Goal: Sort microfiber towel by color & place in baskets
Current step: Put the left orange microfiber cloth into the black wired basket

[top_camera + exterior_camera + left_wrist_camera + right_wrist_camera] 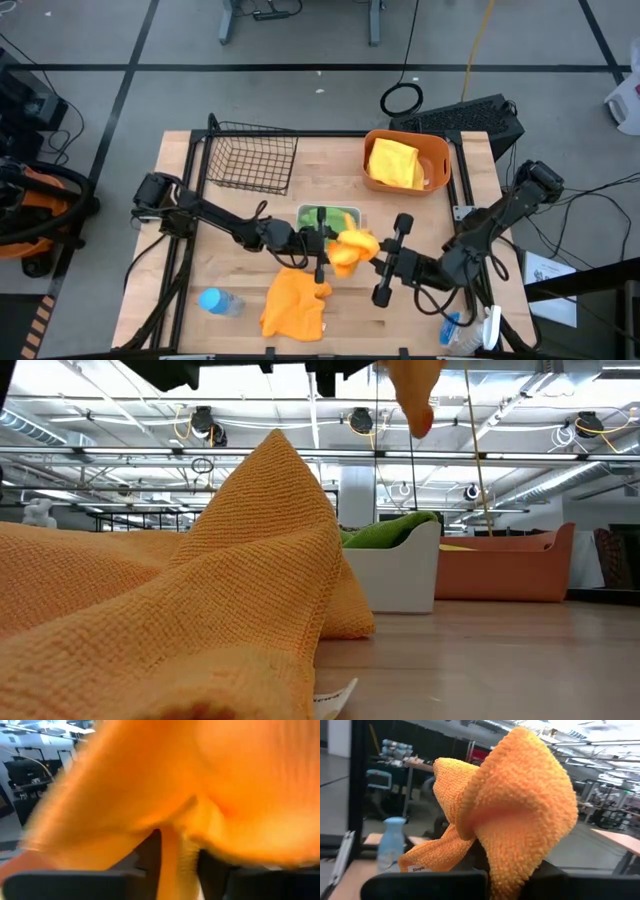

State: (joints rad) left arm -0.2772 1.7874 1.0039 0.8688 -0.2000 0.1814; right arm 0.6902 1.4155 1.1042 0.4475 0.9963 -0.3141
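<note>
An orange microfiber towel hangs bunched above the table's middle, between my two grippers. My left gripper comes at it from the table's left and my right gripper from the right; the right is shut on it, the left still closing. A second orange towel lies crumpled on the table near the front edge. A green towel lies in the white tray. A yellow towel lies in the orange tub. The black wire basket stands at the far left. My left gripper is closing on a narrow fold of the orange towel between its two fingers, coming level from the table's left. The cloth billows over the fingers and is clear of the table. My right gripper pinches a bunched fold of the same towel between its fingers, level from the table's right. The towel rises in a crumpled lump over the fingers, and one corner with a label droops off to one side, clear of the table.
A blue-capped plastic bottle lies near the front left corner. The white tray sits just behind the held towel. Bare wood shows between the tray and the wire basket and at the front right.
</note>
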